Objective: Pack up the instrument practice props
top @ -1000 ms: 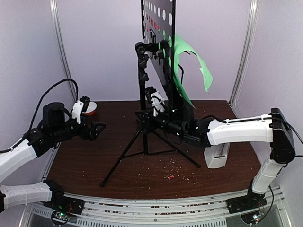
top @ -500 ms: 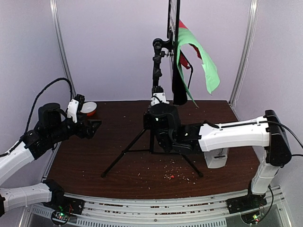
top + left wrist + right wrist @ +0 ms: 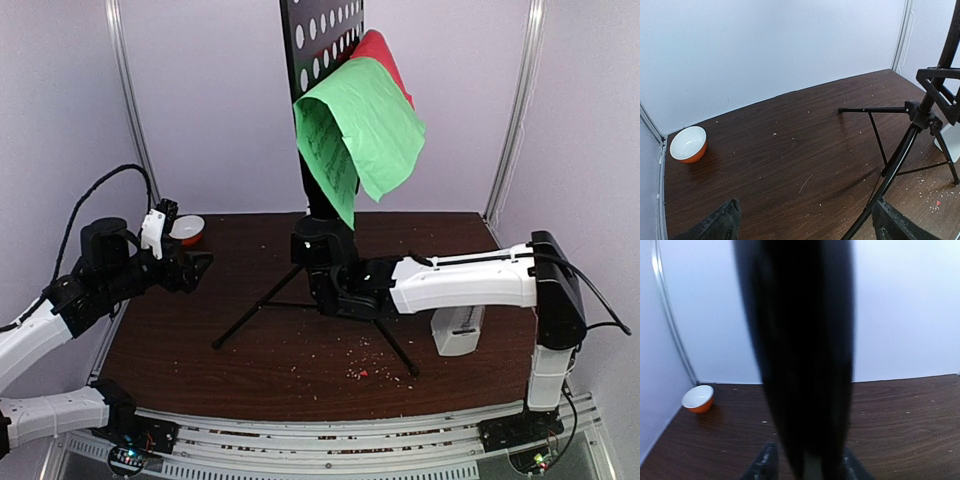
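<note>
The black tripod music stand [image 3: 322, 40] stands mid-table, its perforated desk at the top of the top view. A green sheet [image 3: 365, 125] droops over the desk's edge, with a red sheet [image 3: 385, 52] behind it. My right gripper [image 3: 325, 262] is shut on the stand's pole, just above the tripod hub. In the right wrist view the blurred pole [image 3: 800, 365] fills the space between the fingertips [image 3: 765, 465]. The white metronome [image 3: 458, 330] sits behind my right forearm. My left gripper [image 3: 200, 268] hangs open at the left with nothing in it [image 3: 805, 227]. It faces the tripod legs [image 3: 890, 170].
A small orange-and-white bowl [image 3: 187, 230] sits at the far left corner [image 3: 688, 144]. Crumbs and a red scrap [image 3: 365, 372] lie near the front. The three tripod legs spread across the table's middle. Walls close in the back and both sides.
The stand has turned about its pole in my right gripper, and the green and red sheets have swung round to face the front. My left arm drew back slightly and then held still.
</note>
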